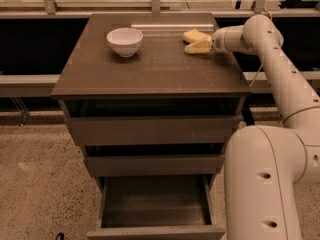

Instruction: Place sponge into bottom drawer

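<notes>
The pale yellow sponge (196, 36) lies on the back right of the cabinet top, to the right of the white bowl (125, 40). My gripper (201, 45) reaches in from the right at tabletop height and is right at the sponge, touching or overlapping it. The gripper and the sponge blend together there. The bottom drawer (155, 204) stands pulled out at the foot of the cabinet, and its dark interior shows nothing inside.
The cabinet top (150, 69) is a dark brown slab. The two wider drawers (150, 130) above the bottom one are slightly ajar. My white arm and base (265, 174) stand close to the cabinet's right side. A rail and window ledge run behind.
</notes>
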{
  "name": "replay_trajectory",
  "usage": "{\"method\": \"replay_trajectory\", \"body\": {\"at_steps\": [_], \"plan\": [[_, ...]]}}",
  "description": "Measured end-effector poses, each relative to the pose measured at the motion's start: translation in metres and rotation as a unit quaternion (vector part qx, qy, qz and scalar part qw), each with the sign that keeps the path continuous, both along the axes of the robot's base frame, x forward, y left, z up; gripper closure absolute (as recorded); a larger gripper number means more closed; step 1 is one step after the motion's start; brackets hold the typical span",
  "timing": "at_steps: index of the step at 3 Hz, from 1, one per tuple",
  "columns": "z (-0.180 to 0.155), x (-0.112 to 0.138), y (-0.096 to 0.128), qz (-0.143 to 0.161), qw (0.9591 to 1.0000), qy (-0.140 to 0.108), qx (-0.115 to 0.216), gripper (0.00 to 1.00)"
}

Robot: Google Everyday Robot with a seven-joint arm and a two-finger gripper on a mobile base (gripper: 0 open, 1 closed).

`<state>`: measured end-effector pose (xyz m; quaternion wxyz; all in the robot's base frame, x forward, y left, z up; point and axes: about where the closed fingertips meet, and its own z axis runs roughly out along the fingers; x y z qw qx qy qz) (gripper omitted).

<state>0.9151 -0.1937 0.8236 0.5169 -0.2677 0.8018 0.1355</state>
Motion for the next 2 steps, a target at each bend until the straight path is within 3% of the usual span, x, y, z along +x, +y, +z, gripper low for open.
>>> {"method": "replay_trajectory", "body": {"at_steps": [2], "plan": [[-0.0072,0.0016,0.0076,0.006,1.0,0.005,0.0,0.72]]}}
